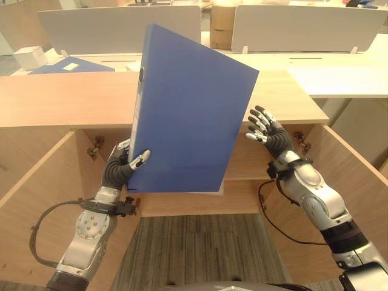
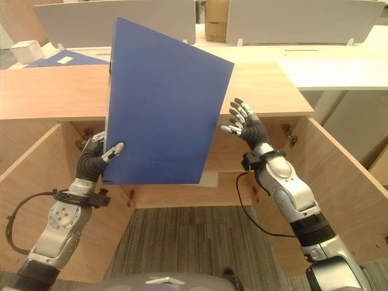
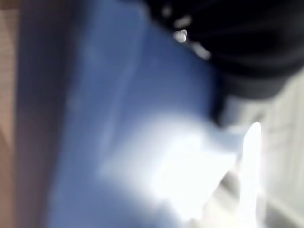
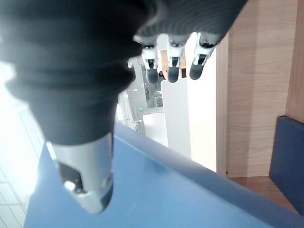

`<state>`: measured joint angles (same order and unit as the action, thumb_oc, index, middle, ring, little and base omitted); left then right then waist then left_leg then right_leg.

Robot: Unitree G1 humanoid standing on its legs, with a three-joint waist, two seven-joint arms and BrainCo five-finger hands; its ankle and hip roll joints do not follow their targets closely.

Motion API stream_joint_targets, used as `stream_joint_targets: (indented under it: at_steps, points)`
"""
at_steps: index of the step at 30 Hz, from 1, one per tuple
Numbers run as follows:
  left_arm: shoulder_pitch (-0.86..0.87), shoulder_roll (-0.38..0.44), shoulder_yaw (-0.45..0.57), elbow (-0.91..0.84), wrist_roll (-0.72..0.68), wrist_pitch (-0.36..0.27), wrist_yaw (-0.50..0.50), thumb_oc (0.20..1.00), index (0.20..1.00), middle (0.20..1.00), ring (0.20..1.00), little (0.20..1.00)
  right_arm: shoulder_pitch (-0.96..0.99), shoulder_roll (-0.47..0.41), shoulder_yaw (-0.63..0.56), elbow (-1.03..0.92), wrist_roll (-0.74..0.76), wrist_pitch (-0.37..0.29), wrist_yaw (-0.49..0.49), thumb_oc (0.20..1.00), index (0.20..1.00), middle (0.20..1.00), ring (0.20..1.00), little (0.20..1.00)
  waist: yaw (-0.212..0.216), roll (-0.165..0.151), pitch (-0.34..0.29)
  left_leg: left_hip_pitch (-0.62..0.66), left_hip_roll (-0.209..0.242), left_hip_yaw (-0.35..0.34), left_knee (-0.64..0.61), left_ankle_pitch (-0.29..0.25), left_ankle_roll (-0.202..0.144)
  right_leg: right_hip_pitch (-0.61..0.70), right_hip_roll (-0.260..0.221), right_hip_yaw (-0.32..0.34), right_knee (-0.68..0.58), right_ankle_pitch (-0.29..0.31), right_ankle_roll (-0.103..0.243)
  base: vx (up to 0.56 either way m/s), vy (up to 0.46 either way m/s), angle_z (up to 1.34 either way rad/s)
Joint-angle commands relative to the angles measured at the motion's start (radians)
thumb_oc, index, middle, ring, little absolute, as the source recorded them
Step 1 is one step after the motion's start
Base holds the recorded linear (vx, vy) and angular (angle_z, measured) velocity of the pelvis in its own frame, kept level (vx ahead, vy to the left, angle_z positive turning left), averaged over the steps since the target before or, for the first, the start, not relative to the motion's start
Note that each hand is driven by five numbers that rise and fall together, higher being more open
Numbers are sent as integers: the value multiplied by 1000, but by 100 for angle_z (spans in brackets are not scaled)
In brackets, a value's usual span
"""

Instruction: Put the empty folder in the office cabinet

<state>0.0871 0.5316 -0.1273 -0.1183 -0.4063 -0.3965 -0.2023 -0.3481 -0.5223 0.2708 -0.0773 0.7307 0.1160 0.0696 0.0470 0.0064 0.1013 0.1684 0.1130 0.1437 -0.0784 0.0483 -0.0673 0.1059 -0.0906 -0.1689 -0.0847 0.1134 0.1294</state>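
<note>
Office desks and white partition screens (image 1: 121, 27) fill the background, and right in front of you stands the wooden office cabinet (image 1: 73, 100) with both doors swung wide, its interior shelf (image 1: 242, 179) showing below the top. Your left hand (image 1: 124, 167) has the blue folder (image 1: 191, 112) pinched at its lower spine corner, thumb across the front cover and fingers curled behind. The folder stands nearly upright, tilted a little, raised in front of the cabinet opening with only its upper part above the level of the cabinet's top. Your right hand (image 2: 245, 124) hangs just beside the folder's free edge with fingers spread and relaxed, holding nothing; I can't tell whether it touches the cover.

Expect the folder to be light, since it is empty, and stiff like board, but its smooth covers look slippery and 1 corner grip leaves it free to swing. Steady the far edge with your right hand, or take it along the spine, before lowering it in.
</note>
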Motion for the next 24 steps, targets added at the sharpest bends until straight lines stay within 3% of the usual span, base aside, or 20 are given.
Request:
stream_joint_targets:
  at_steps: [1,10,20,21,22,23,24]
  points:
    - [-119,41,-15,-6,-23,-105,11,200,200,200,200,200,-105,16,-6,2,65,-9,-25,1000,1000,1000,1000,1000,3,-42,-18,-23,-37,-16,-9,-96,29,29,-42,0,-3,-90,-15,-4,-4,5]
    - [-168,-5,-57,-38,-62,-109,15,200,200,200,200,200,-138,73,38,13,96,6,-79,1000,1000,1000,1000,1000,4,-45,-20,-22,-36,-18,-9,-96,28,31,-42,1,-3,-89,-16,0,-1,1]
    - [-217,-38,-155,-13,-90,-54,11,200,200,200,200,200,-165,132,101,12,108,5,-104,1000,1000,1000,1000,1000,-8,-43,-19,-19,-36,-10,-9,-99,28,29,-40,8,-3,-88,-18,0,0,0]
    - [-211,-44,-177,-2,-104,-48,0,200,200,200,200,200,-168,135,111,9,95,1,-101,576,576,576,576,576,-10,-43,-17,-18,-36,-7,-9,-100,29,29,-40,9,-3,-88,-18,0,0,0]
    - [-209,-45,-180,1,-111,-45,-3,200,200,200,200,200,-169,135,111,9,88,1,-102,275,275,275,275,275,-11,-43,-17,-18,-36,-6,-9,-101,29,29,-40,10,-3,-88,-18,0,0,0]
    - [-204,-48,-188,6,-126,-43,-9,200,200,200,200,200,-170,133,112,11,80,2,-100,200,200,200,200,200,-11,-43,-16,-17,-36,-6,-9,-100,29,30,-40,10,-3,-88,-18,0,0,0]
    - [-201,-50,-191,8,-128,-43,-10,200,200,200,200,200,-170,133,113,13,75,1,-97,200,200,200,200,200,-12,-43,-15,-17,-36,-5,-9,-101,29,30,-40,11,-3,-88,-19,0,0,0]
